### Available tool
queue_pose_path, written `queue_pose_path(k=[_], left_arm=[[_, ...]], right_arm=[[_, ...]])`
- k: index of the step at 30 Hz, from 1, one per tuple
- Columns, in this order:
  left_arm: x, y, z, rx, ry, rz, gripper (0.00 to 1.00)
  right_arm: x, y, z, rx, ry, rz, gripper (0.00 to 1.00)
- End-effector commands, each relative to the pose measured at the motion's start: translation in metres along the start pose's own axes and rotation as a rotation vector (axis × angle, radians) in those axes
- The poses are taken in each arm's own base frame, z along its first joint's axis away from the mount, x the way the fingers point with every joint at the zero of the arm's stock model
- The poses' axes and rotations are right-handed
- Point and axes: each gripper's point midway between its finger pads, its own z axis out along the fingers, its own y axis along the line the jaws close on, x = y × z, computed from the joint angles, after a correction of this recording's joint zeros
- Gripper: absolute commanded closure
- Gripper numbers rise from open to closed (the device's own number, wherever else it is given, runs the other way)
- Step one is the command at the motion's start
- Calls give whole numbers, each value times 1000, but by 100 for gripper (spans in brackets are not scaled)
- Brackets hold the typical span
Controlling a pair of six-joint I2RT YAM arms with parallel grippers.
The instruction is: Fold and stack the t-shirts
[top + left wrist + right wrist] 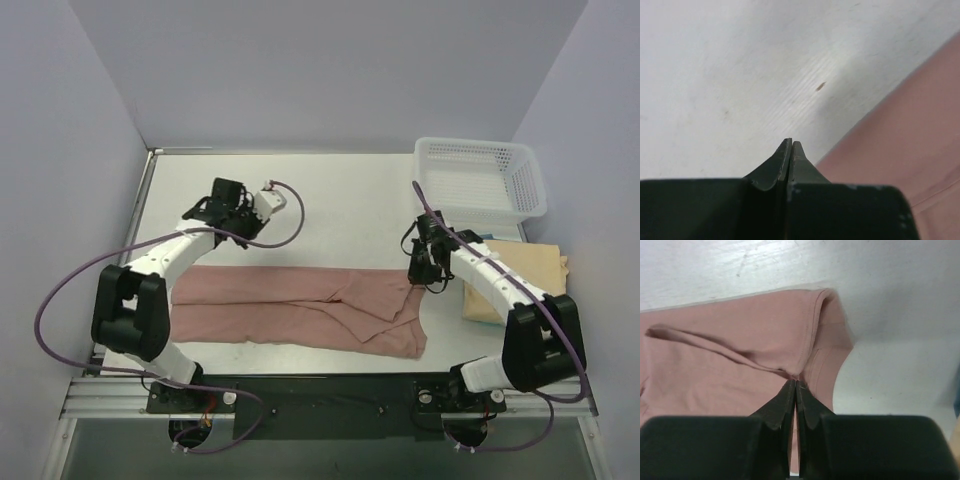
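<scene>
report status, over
Left gripper shut over table, beside pink shirt. Right gripper shut at its fold, grip unclear. Tan shirt folded at right edge. Nothing in the way.

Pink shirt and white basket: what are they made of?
The pink shirt looks like soft matte knit cloth: it wrinkles, folds and has a stitched hem. The white basket is probably stiff plastic, with regular mesh holes in its walls.
</scene>
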Motion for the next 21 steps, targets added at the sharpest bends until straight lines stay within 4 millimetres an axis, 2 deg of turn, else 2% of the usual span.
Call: queue_pose_path(k=[1, 2, 4, 5, 6, 7, 8, 9, 10, 11, 12, 13, 14, 15, 16, 17, 18, 19, 20, 21], left_arm=[[56, 42, -35, -89, 42, -180, 100], [66, 46, -38, -95, 49, -190, 100], [102, 58, -48, -140, 99, -248, 100], [111, 57, -51, -145, 114, -259, 100], [129, 69, -62, -183, 126, -320, 100], [135, 69, -68, -187, 128, -345, 100], [145, 74, -75, -200, 129, -388, 100], [150, 73, -80, -205, 133, -405, 100], [157, 76, -85, -214, 141, -427, 100], [163, 73, -89, -213, 168, -418, 100], [167, 72, -91, -210, 183, -413, 100], [172, 65, -92, -190, 207, -393, 100], [175, 62, -93, -179, 218, -389, 100], [179, 54, -94, -155, 241, -373, 100], [182, 51, -95, -144, 253, -366, 100], [186, 49, -97, -149, 274, -362, 100], [189, 49, -98, -152, 286, -358, 100], [190, 51, -100, -159, 293, -345, 100], [187, 54, -101, -166, 286, -340, 100], [182, 56, -102, -168, 269, -337, 100]], right_arm=[[2, -7, 23, 107, 63, -45, 100], [4, -9, 32, 129, 99, -65, 100], [6, -9, 46, 152, 173, -143, 100], [1, -8, 45, 168, 190, -172, 100], [9, -14, 57, 196, 259, -226, 100], [0, -12, 54, 210, 273, -248, 100], [8, -17, 65, 234, 345, -295, 100], [-3, -12, 64, 235, 352, -312, 100], [-14, -5, 74, 238, 369, -343, 100], [-15, -6, 73, 262, 402, -363, 100], [-31, 8, 82, 252, 393, -396, 100], [-31, 13, 91, 254, 422, -412, 100], [-55, 32, 93, 225, 371, -419, 100], [-55, 39, 101, 219, 403, -430, 100], [-85, 64, 101, 178, 329, -439, 100], [-76, 63, 115, 195, 401, -454, 100], [-111, 87, 111, 151, 307, -461, 100], [-101, 86, 128, 157, 371, -473, 100], [-124, 109, 121, 74, 315, -498, 100], [-120, 116, 134, 32, 338, -502, 100]])
